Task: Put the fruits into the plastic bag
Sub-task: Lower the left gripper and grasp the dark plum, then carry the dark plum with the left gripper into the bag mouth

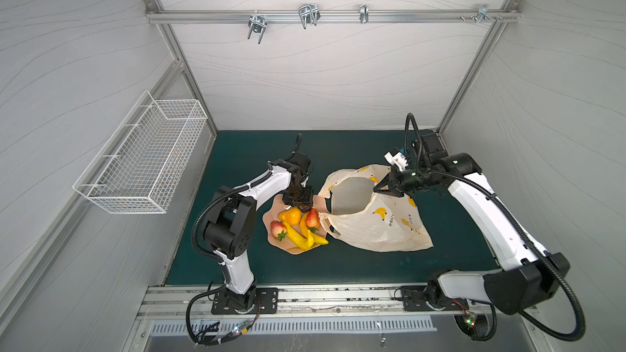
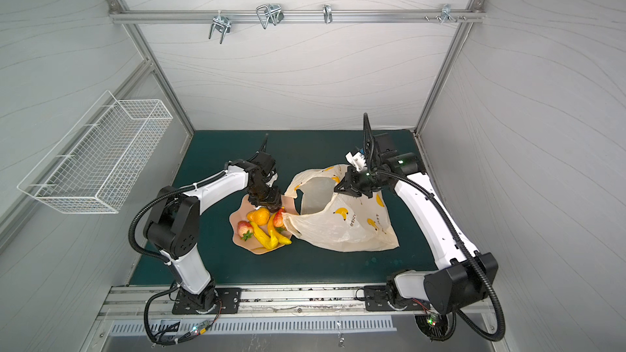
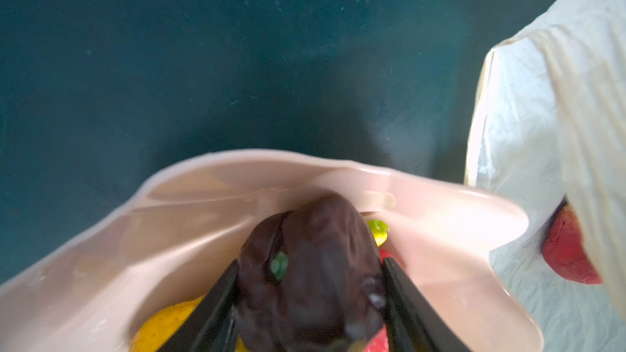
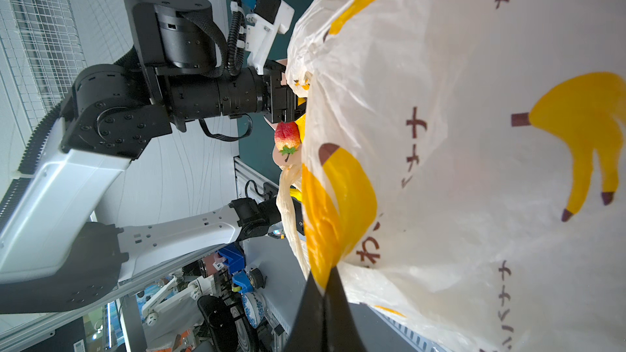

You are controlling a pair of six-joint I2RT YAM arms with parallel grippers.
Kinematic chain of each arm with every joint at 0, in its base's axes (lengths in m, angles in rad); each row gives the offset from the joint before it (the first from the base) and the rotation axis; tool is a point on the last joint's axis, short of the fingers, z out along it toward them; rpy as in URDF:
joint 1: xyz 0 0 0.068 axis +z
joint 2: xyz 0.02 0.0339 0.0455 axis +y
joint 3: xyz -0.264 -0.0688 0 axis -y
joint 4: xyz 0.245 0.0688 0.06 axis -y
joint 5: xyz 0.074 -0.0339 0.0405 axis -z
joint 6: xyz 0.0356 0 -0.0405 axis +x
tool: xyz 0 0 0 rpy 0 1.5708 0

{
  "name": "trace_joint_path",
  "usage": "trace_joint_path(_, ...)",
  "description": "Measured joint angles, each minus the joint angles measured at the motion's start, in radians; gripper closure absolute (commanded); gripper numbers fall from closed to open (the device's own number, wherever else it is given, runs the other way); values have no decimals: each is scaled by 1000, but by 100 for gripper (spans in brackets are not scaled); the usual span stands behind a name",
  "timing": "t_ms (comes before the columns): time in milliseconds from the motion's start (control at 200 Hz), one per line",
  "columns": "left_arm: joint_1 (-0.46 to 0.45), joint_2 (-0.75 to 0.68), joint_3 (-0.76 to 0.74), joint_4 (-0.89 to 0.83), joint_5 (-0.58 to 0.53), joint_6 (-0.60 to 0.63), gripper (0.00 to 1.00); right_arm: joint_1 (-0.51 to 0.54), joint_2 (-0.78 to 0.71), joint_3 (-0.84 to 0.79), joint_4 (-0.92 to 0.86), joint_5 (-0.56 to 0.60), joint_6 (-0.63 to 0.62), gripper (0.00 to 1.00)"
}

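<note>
Left gripper [image 1: 298,202] hangs over a pink plate [image 1: 294,250] of fruits [image 1: 298,228] in a top view. The bag [image 1: 372,225] mouth opens just to its right, and the right gripper [image 1: 376,190] is pinched tight on the rim. Left wrist view: jaws press both sides of a brown fruit [image 3: 315,231], its base cut off. Right wrist view: bag film hides most of the plate.
</note>
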Motion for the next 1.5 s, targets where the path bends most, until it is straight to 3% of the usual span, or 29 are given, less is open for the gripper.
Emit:
trace_joint_path(205,0,-32,1,-11,-11,0,55,0,0,0,0,0,-1,100)
trace_joint_path(520,0,-226,108,-75,-31,6,57,0,0,1,-1,0,-9,100)
trace_joint_path(910,-9,-393,119,-58,14,100,65,0,0,12,-3,0,-9,100)
trace_joint_path(1281,-214,-430,64,27,55,300,65,0,0,11,-3,0,-9,100)
trace_joint_path(1496,-287,-411,61,42,41,370,65,0,0,11,-3,0,-9,100)
